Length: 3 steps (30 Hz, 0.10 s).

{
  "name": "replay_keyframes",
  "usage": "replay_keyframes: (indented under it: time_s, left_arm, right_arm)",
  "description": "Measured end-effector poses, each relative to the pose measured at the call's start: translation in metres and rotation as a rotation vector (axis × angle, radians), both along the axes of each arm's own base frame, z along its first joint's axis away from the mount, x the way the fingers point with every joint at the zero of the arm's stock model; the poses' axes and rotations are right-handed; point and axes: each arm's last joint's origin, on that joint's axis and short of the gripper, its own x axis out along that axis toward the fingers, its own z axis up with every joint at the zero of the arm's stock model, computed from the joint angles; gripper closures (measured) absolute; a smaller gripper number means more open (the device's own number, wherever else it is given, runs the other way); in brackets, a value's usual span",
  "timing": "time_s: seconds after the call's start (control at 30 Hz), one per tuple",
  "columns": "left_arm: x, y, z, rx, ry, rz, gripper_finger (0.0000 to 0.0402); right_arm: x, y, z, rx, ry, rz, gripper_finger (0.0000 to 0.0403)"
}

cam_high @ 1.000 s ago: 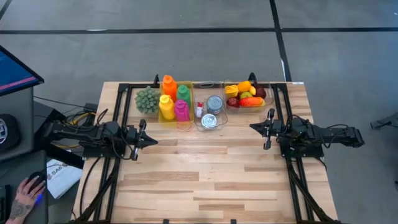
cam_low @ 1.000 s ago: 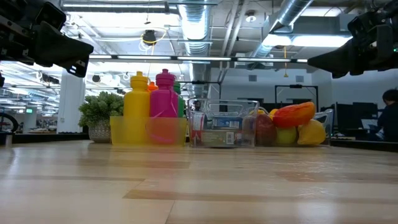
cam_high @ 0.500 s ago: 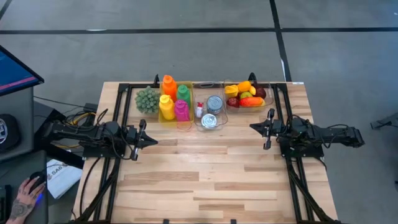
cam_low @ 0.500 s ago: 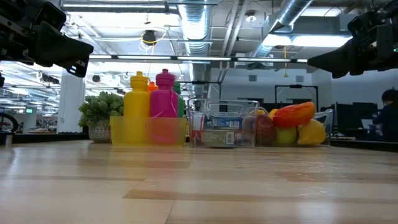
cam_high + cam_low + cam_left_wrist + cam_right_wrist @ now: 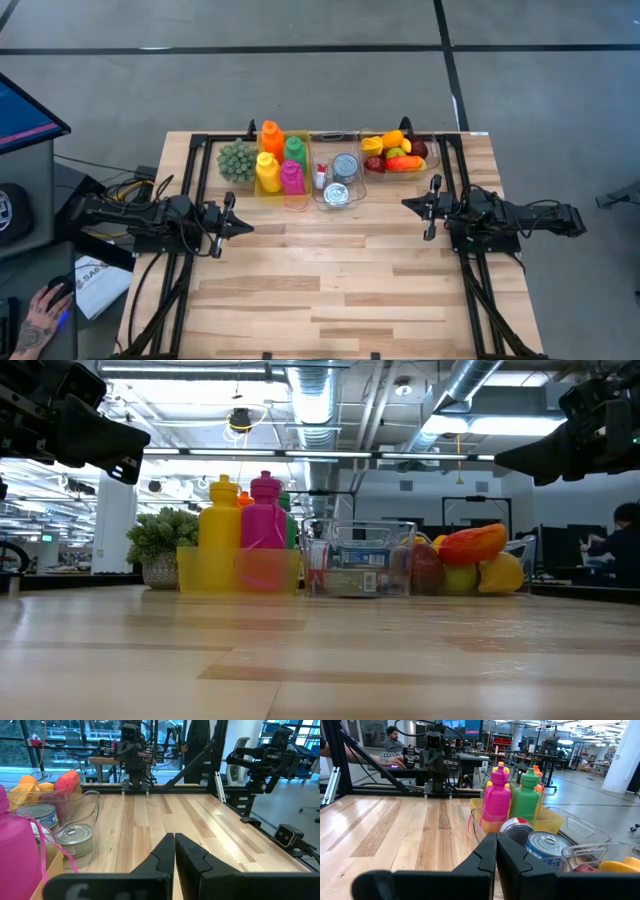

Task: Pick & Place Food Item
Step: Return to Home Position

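At the far left, off the table (image 5: 340, 280), one person's hand (image 5: 42, 308) rests by a keyboard. The left gripper (image 5: 240, 227) hangs above the table's left side, well apart from the goods; its two fingers (image 5: 162, 855) are pressed together with nothing between them. Along the far edge stands a single potted plant (image 5: 237, 160). Just beside it sits one yellow bin (image 5: 215, 572) with four bottles upright inside: an orange bottle (image 5: 270, 135) and a green bottle (image 5: 294, 150) at the back, a yellow bottle (image 5: 268, 172) and a pink bottle (image 5: 292, 177) at the front.

Next come two transparent bins. The left transparent bin (image 5: 335, 137) touches the yellow one; the high view shows two tuna cans in it, a far can (image 5: 345, 166) and a near can (image 5: 336, 194), plus one small red and white item (image 5: 320, 177) that is too small to make out. The right transparent bin (image 5: 432, 158) holds the fruit (image 5: 395, 152), piled close, at least four pieces, with an orange mango (image 5: 470, 545) lying on top.

The right gripper (image 5: 408, 205) hangs over the table's right side, level with its partner and facing it; its two fingers (image 5: 482, 855) meet in the same way, holding nothing
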Motion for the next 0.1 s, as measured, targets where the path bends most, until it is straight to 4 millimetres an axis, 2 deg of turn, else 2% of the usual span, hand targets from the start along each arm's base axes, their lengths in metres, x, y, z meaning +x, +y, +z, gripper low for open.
replay_keyframes:
  time_s: [0.1]
  left_arm:
    - [0.0,0.0,0.0,0.0,0.0,0.0,0.0398]
  right_arm:
    - [0.0,0.0,0.0,0.0,0.0,0.0,0.0397]
